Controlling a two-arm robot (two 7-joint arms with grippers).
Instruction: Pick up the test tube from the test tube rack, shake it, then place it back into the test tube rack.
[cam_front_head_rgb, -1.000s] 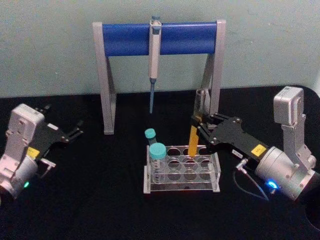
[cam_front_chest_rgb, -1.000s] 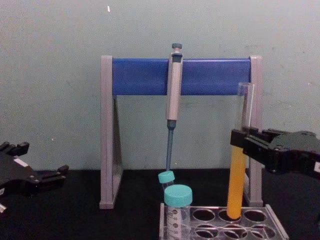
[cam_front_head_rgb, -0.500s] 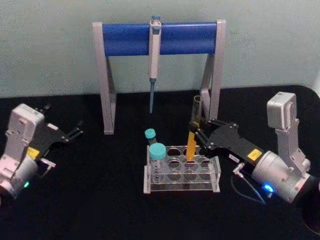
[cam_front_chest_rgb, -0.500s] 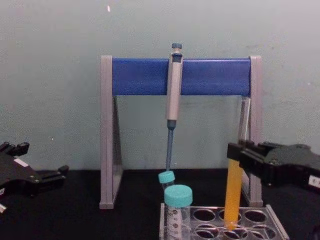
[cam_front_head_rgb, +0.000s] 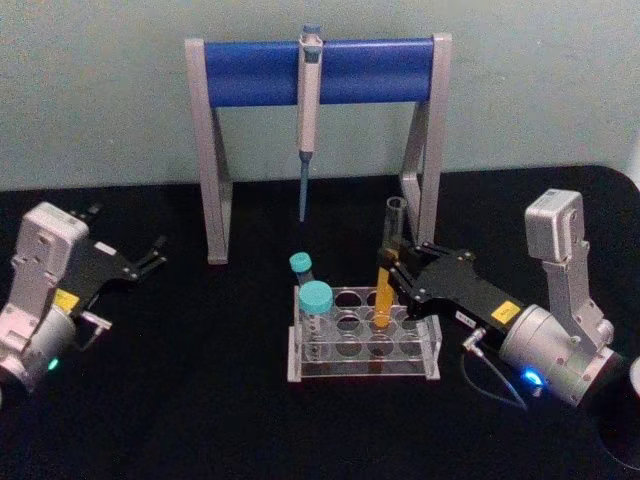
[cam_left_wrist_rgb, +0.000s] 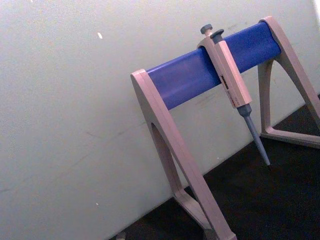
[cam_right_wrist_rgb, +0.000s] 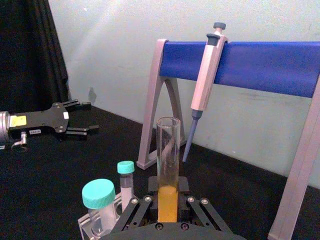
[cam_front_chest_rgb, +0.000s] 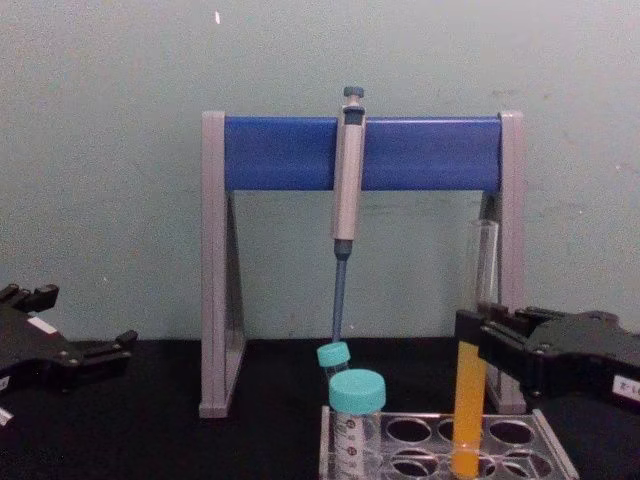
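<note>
While the right gripper clasps it at mid-height, the tube stands upright in a middle-row hole of the rack, toward its right end, its round bottom down inside. Orange-yellow liquid fills the tube's lower half; the upper half is bare clear glass with an open mouth. In the right wrist view the black fingers press the tube from both sides, just below the liquid's surface. The rack is a low clear plastic tray with rows of round holes, set on a black table. At its left end stand two shorter plastic tubes with teal caps, one wide and one narrower behind it. Behind the rack rises a stand with grey legs and a blue crossbar, a grey pipette hanging from it. The left gripper rests well off to the left, fingers spread.
</note>
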